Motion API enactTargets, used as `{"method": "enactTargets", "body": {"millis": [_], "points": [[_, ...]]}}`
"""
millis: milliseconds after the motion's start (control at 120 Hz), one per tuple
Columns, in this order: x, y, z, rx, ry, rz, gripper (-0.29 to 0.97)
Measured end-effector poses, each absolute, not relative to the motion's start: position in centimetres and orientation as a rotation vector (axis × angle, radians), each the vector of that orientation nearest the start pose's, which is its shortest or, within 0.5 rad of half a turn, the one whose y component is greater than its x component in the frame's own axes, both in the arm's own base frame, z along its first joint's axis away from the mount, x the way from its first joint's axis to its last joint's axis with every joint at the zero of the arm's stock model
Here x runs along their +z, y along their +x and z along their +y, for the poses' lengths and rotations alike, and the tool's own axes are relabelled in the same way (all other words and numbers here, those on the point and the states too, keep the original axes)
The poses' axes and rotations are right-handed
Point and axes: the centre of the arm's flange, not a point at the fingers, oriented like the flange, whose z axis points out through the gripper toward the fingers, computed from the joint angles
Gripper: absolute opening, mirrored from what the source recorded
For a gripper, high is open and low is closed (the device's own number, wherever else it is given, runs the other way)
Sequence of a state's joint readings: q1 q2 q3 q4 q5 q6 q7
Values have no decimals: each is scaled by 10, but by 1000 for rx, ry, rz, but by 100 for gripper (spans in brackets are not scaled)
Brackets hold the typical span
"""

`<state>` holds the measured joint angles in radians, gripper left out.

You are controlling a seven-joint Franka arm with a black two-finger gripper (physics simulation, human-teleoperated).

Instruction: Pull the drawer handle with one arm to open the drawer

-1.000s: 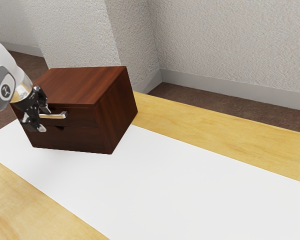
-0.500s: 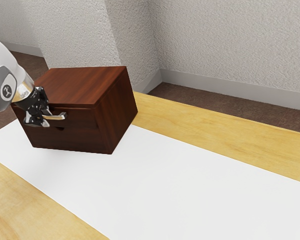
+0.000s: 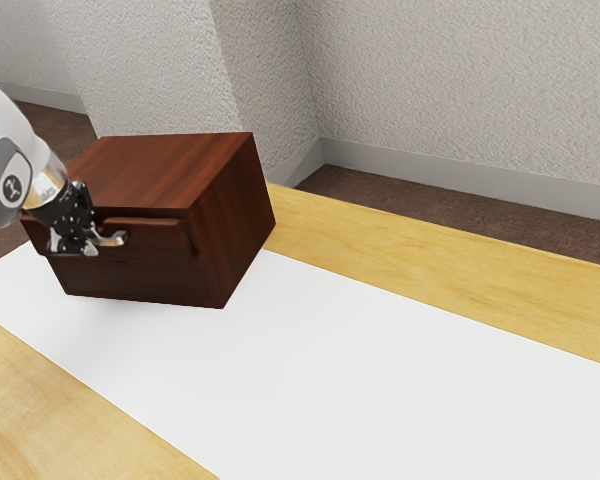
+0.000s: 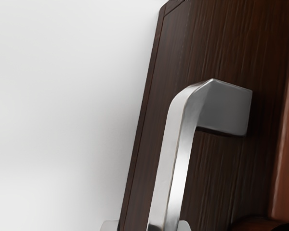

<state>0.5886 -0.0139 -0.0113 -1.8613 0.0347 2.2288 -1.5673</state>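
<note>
Dark reddish-brown wooden box cabinet point(image 3: 180, 190) stands on a white sheet point(image 3: 330, 370) that runs as a broad strip along the light wooden worktop point(image 3: 430, 260). The cabinet sits toward the worktop's far end, at the exterior view's left, with one corner pointing toward the camera.

White and grey robot arm point(image 3: 5, 170) enters from the exterior view's left edge and reaches the cabinet's front face. The black two-finger claw point(image 3: 86, 238) is narrow, pinched from two sides onto the silver, angular metal drawer handle point(image 3: 115, 237). A short end of the bar sticks out past the fingers toward the exterior view's right.

The dark wooden drawer point(image 3: 145, 235) is in the upper part of the front face. A thin, lighter strip shows along its top edge under the cabinet lid, so the drawer front stands slightly out from the body. How far out cannot be told.

Wrist view: the drawer handle point(image 4: 178, 159) runs as a brushed bar and bends at a square corner into the drawer point(image 4: 216, 57) panel, whose grain follows the bar. The white sheet point(image 4: 62, 120) lies beyond the panel's edge.
</note>
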Motion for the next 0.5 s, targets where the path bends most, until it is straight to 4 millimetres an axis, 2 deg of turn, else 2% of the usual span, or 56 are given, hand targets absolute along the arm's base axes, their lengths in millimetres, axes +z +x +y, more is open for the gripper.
{"method": "enactTargets", "body": {"millis": [158, 342, 500], "points": [[558, 490, 318, 518, 1439, 2570, 3], [560, 494, 294, 515, 1492, 2533, 3], [559, 490, 293, 511, 1497, 2534, 3]]}}
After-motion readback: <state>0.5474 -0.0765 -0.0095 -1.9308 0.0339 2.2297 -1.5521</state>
